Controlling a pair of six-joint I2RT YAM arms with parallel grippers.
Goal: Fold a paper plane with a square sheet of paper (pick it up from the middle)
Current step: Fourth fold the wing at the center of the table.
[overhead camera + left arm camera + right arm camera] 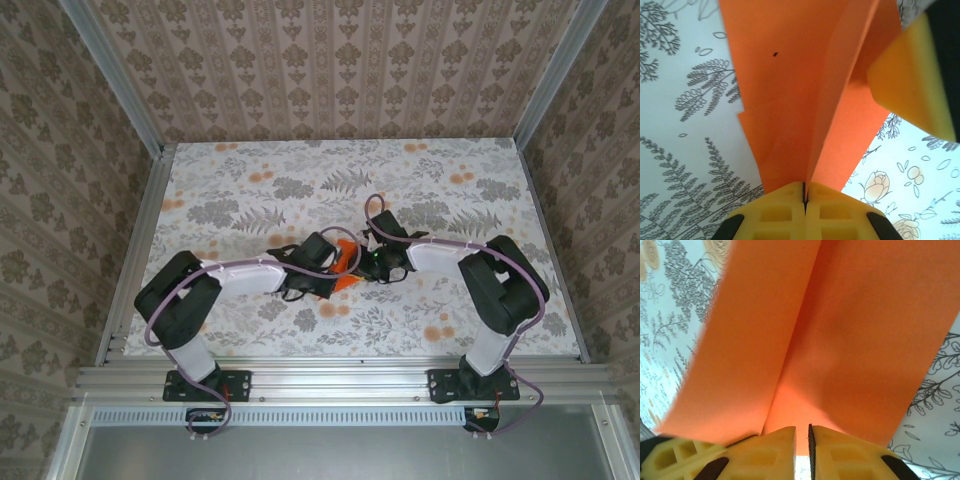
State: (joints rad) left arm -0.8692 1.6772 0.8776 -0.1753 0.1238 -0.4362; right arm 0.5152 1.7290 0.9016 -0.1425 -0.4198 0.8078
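Left fingers (785, 202) clenched on orange paper (785, 100) crease, right fingers (780, 442) a slit apart, grip unclear

Floral table (250, 190) (patterned walls (330, 60)).

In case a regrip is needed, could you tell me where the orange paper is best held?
Pinch the orange paper on its raised centre crease, fingers coming from the end edge along the fold, as the left gripper does; both flaps slope away, leaving that ridge likely stiffest.
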